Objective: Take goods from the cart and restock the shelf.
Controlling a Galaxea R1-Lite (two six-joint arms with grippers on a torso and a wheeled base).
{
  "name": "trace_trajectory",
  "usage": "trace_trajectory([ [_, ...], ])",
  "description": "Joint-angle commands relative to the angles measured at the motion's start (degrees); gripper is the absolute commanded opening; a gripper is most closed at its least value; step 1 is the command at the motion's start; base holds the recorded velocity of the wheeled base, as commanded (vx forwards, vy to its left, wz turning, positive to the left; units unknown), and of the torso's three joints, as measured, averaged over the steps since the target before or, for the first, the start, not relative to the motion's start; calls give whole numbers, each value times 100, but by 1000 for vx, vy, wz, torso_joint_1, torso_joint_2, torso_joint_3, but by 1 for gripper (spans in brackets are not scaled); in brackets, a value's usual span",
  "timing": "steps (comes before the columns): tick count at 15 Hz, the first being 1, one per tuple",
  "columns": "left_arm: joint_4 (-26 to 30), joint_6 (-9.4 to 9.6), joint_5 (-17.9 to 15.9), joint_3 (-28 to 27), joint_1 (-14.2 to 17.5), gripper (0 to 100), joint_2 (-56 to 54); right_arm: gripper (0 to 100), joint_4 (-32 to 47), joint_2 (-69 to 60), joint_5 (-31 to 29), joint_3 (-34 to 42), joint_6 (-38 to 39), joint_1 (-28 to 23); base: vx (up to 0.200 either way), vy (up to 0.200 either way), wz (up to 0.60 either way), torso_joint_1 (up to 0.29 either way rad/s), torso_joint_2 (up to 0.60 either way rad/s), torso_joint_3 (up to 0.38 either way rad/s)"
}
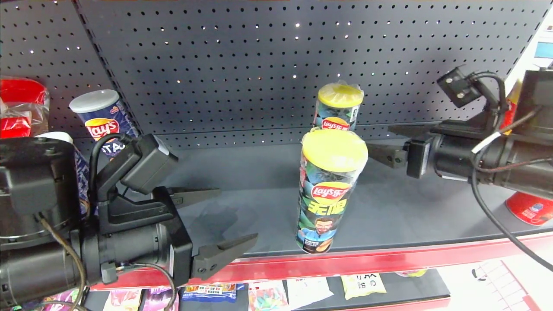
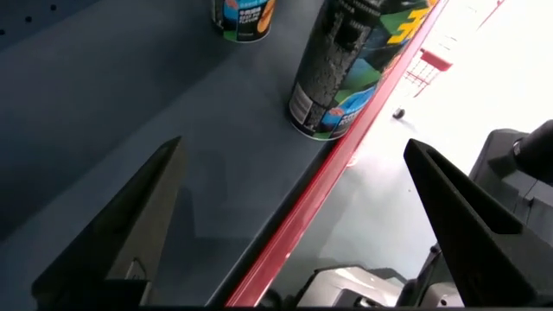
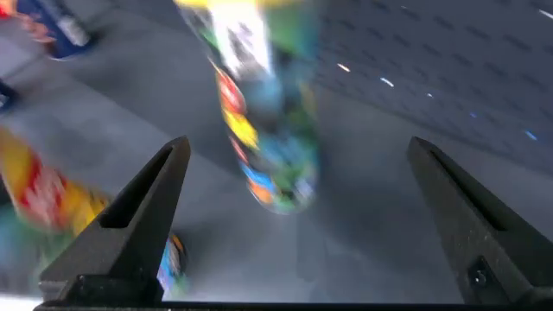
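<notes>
Two yellow-lidded chip cans (image 1: pixel 330 190) and at least one blue chip can (image 1: pixel 108 123) on one shelf (image 1: pixel 259 181)

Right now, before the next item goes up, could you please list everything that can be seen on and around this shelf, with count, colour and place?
Yellow-lidded, multicoloured: 2; front can near the shelf's red edge, back can behind it by the pegboard
blue cans: 2, left; one with grey lid against the pegboard, one with white lid in front of it
red packages: count unclear, far left
red round item: 1, right end, partly hidden by the arm
shelf: 1, dark grey, red front edge
pegboard: 1, dark grey, at the back
snack bags: several, mixed colours, below the shelf
left gripper: open, empty, front left
right gripper: open, empty, right of the cans
</notes>
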Motion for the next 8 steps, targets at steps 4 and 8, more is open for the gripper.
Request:
trace_trajectory([
  [4,8,39,91,9,-8,100,363,100,102,-1933,-3,1660,-1,-184,0,0,0,0,0,0],
  [8,-1,188,196,-17,-26,100,697,100,1509,-3313,6,2002,-1,-157,0,0,0,0,0,0],
])
